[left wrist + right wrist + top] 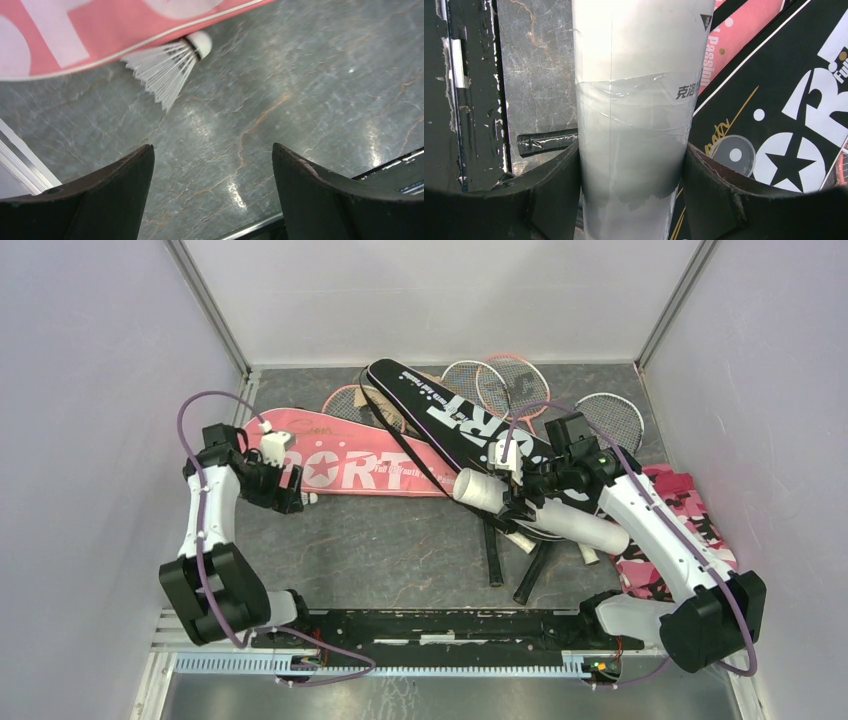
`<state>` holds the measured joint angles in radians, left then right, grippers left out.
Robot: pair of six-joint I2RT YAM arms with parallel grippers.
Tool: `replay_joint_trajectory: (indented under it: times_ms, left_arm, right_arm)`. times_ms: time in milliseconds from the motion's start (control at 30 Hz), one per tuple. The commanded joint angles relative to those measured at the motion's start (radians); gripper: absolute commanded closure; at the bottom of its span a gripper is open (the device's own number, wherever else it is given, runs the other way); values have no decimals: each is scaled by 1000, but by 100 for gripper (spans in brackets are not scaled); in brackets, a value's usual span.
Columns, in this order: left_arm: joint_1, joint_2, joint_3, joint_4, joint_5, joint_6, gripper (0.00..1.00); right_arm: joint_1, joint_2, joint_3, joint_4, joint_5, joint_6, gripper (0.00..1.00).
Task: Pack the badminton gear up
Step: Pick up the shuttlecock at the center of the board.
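A white feathered shuttlecock (167,65) lies on the grey table against the edge of the pink "SPORT" cover (75,30). My left gripper (212,150) hovers open just short of the shuttlecock, with only bare table between its fingers (125,180). From above, the left gripper (288,496) sits at the pink cover's (380,468) left end, beside the shuttlecock (308,499). My right gripper (631,155) is shut on the long white tube (639,90), both pads pressed to its sides. That tube (560,520) lies slanted over the black cover (450,410), held by the right gripper (522,502).
Several thin-framed rackets (505,380) are fanned behind the covers, and their dark handles (492,555) stick out toward the near edge. A pink camouflage cloth (685,530) lies bunched at the right wall. White walls enclose three sides. A black rail (440,625) runs along the front.
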<state>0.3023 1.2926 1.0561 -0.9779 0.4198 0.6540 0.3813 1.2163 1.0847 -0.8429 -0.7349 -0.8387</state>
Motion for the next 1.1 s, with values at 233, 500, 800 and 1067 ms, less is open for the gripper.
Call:
replay_joint_trajectory:
  times_ms: [233,500,800,1067]
  left_arm:
    - [171,243,-27,243,99,-7,17]
    - [198,398,32,240,238,-19,38]
    - [198,441,30,236,343,0,64]
    - [198,384,67,74,415,130,87]
  right_arm:
    - [-4,-23,-21,34,-50,-46,94]
    - [-3,-8,-12,24,-50,-48,94]
    - [-3,5,-1,21,-48,-40,94]
    - [-2,6,31,1,-31,-30,95]
